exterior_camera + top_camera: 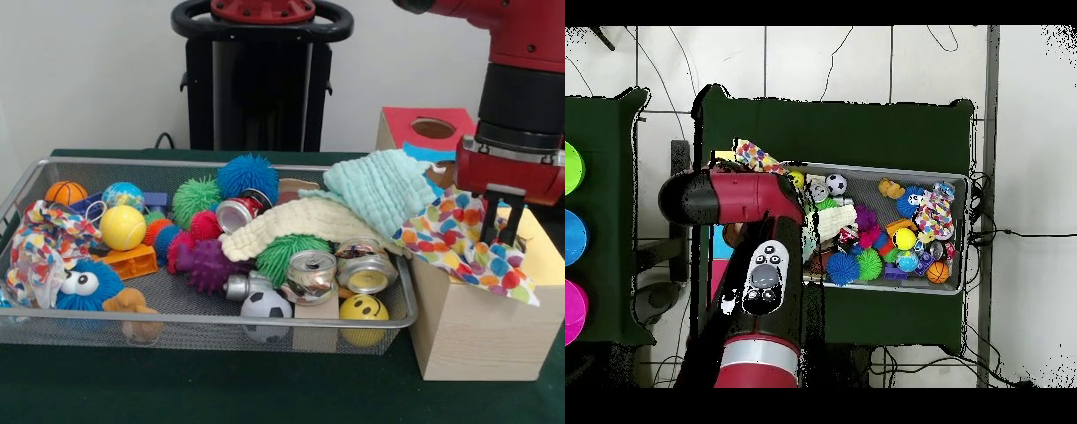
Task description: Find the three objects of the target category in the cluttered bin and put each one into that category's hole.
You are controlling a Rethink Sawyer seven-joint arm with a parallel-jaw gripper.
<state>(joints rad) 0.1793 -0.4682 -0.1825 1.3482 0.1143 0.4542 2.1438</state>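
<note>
The wire-mesh bin [221, 322] is full of toys; it also shows in the overhead view [965, 232]. One dotted white cloth [463, 240] lies draped over the left top corner of the yellow-faced wood box [477, 336], and shows in the overhead view [755, 156]. My gripper [500, 238] stands right over it, jaws shut, tips at the cloth. A second dotted cloth [40, 240] lies at the bin's left end, also in the overhead view [933, 213]. No third one shows. The box's hole is hidden behind the cloth and gripper. In the overhead view the arm [755, 200] covers the gripper.
A mint-green knit cloth [384, 187] and a cream knit cloth [300, 221] lie across the bin's right end. The red-faced box [433, 128] and the blue-faced box [437, 161] stand behind them. Balls, cans and spiky toys fill the bin.
</note>
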